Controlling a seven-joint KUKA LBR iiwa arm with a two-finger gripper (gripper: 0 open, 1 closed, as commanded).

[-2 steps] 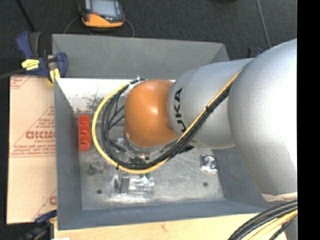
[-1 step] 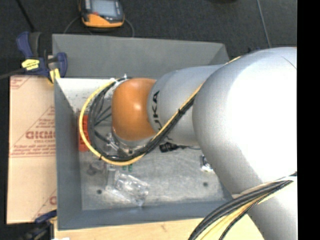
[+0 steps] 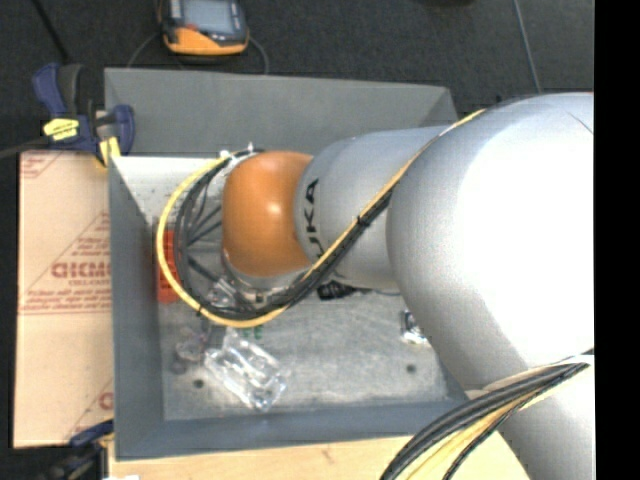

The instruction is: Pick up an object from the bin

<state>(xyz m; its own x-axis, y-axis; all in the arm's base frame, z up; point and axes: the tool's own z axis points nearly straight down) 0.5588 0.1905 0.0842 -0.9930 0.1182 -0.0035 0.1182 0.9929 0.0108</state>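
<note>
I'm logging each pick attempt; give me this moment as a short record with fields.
bin: grey metal
arm: in from the right, wrist over the bin's left half
nearest thing: crumpled clear plastic wrapper, front left of the floor
other things: orange piece at the left wall; small dark piece left of the wrapper
held: cannot tell
</note>
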